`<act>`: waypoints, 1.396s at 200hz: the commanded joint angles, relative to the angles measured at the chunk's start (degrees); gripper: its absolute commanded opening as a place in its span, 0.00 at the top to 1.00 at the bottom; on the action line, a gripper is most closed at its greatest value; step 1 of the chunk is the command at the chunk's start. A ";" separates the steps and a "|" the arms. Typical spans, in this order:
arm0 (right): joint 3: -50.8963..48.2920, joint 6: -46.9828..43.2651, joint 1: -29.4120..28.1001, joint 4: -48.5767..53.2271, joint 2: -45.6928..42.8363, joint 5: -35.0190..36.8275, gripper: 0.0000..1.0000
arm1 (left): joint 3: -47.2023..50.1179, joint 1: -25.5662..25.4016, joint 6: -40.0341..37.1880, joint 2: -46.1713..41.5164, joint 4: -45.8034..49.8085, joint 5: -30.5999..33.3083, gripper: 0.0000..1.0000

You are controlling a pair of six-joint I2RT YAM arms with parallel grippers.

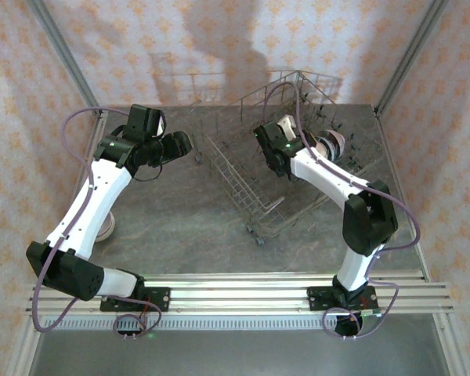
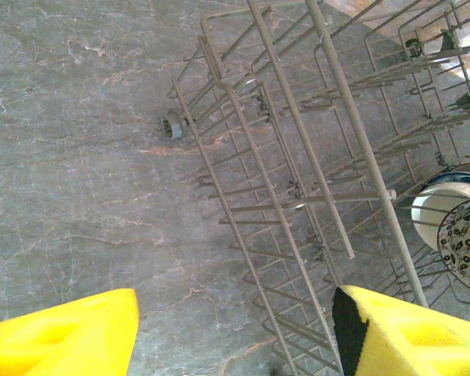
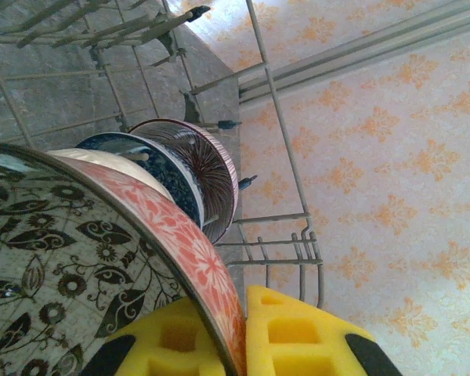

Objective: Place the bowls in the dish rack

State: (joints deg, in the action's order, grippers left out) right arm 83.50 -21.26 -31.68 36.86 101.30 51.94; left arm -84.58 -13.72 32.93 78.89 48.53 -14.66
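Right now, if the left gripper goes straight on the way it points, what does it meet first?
Probably the rack, at its near wire wall: the open left gripper aims along the table at it. Depth is unclear, so it could touch the table first.

Patterned bowls stand on edge in the wire dish rack.

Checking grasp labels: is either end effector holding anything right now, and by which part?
The right end effector pinches the flower-patterned bowl by its rim, inside and out. The left end effector is open and holds nothing.
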 commanded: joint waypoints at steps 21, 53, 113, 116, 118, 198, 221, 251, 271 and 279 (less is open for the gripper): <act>-0.33 -0.68 2.14 -0.86 0.79 -0.13 1.00 | -1.07 0.70 -0.58 0.87 -0.33 -0.77 0.33; -0.26 -1.36 3.01 -1.59 1.60 0.08 1.00 | -1.71 0.71 -0.58 1.61 -0.12 -0.88 0.33; -0.65 -7.17 3.56 -6.37 2.32 4.00 1.00 | -1.91 0.71 -0.52 2.54 -0.22 -0.99 0.33; -0.64 -7.44 3.56 -6.49 2.39 4.18 1.00 | -1.93 0.71 -0.53 2.50 -0.24 -1.03 0.33; -0.58 -7.63 3.56 -6.64 2.41 4.32 1.00 | -1.98 0.69 -0.57 2.58 -0.27 -1.07 0.33; -0.77 -16.42 3.47 -13.53 2.42 8.84 1.00 | -1.73 0.66 -0.66 3.48 -1.51 -2.49 0.32; -1.80 -20.80 3.47 -16.70 2.37 9.44 1.00 | -1.47 0.70 -0.84 3.57 -2.10 -3.22 0.32; -3.25 -25.59 3.20 -20.50 2.20 8.86 1.00 | -1.05 0.71 -1.10 3.55 -2.82 -4.15 0.33; -4.64 -28.74 3.21 -23.70 2.24 8.27 1.00 | -0.44 0.71 -1.28 3.29 -3.40 -4.80 0.33; -5.37 -30.40 3.21 -25.50 2.39 8.19 1.00 | -0.26 0.66 -1.33 3.24 -3.45 -5.03 0.33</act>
State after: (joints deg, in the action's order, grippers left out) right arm 80.66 -46.02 -30.22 18.57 103.13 55.99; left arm -84.79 -13.69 32.91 82.02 46.83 -18.26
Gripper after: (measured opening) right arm 0.081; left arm 0.674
